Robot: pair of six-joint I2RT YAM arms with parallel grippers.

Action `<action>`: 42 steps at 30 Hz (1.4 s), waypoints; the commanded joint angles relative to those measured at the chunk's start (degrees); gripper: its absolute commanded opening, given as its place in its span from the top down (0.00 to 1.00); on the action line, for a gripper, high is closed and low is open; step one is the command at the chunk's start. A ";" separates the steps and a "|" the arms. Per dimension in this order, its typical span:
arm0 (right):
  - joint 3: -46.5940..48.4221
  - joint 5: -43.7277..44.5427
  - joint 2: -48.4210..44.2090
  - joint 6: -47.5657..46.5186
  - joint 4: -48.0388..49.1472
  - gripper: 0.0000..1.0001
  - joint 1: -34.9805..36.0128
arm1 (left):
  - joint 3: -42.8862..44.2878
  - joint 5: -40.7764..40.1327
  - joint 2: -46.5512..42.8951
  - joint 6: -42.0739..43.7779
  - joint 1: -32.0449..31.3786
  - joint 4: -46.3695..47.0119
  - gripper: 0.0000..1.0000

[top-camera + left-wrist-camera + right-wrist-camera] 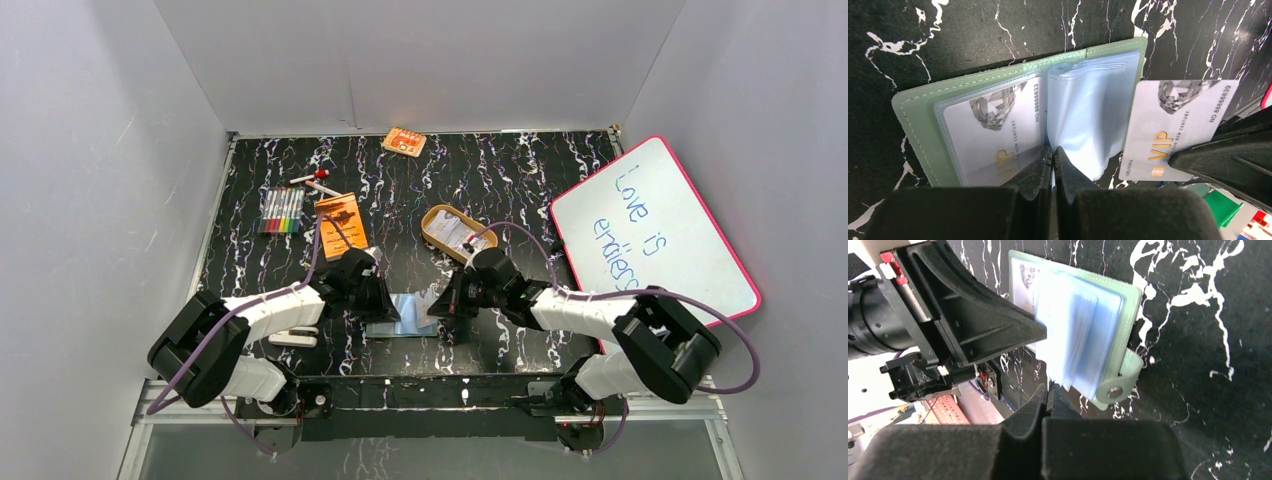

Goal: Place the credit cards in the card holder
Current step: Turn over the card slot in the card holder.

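The card holder [915, 120] lies open and flat on the black marbled table [520, 170], near the front edge, between the two arms. One credit card [998, 135] is already tucked in its left-hand sleeve, grey-white with a diamond print and gold "VIP" lettering. The loose sleeves [1088, 115] fan up from the fold in a pale blue stack.

The left gripper [1053, 154] has its fingers pressed together, tips down on the holder right at the fold. I can't tell whether a sleeve is caught between them.

A second credit card [1173, 120], same print, is held up over the right part of the holder. The right gripper [1046, 392] has its fingers closed, and from the left wrist camera they appear to pinch this card at its near right corner. The card itself doesn't show clearly in the right wrist view. There the snap tab [1118, 385] curls off the holder's edge beside the fingers.

Further back stand a tan oval tray [432, 218] with pale items in it, an orange booklet [340, 222], a row of markers [282, 210], and a whiteboard [650, 230] propped at the right
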 commanded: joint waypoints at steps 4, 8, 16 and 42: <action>-2.31 -0.34 -2.52 -0.37 0.32 1.00 -0.61 | -1.12 -2.62 -1.24 -0.95 -0.20 -2.28 1.00; -2.02 -1.69 -0.74 0.25 2.37 1.00 -0.66 | -1.21 -2.53 -1.29 -1.15 -0.21 -2.18 1.00; -1.90 -3.91 2.36 1.52 4.54 1.00 -0.65 | -1.47 -2.31 -1.92 -1.52 -0.15 -1.86 1.00; 2.74 -10.21 9.43 2.69 12.34 1.00 -0.25 | 2.72 -5.92 -11.63 -0.94 -0.16 -10.70 0.41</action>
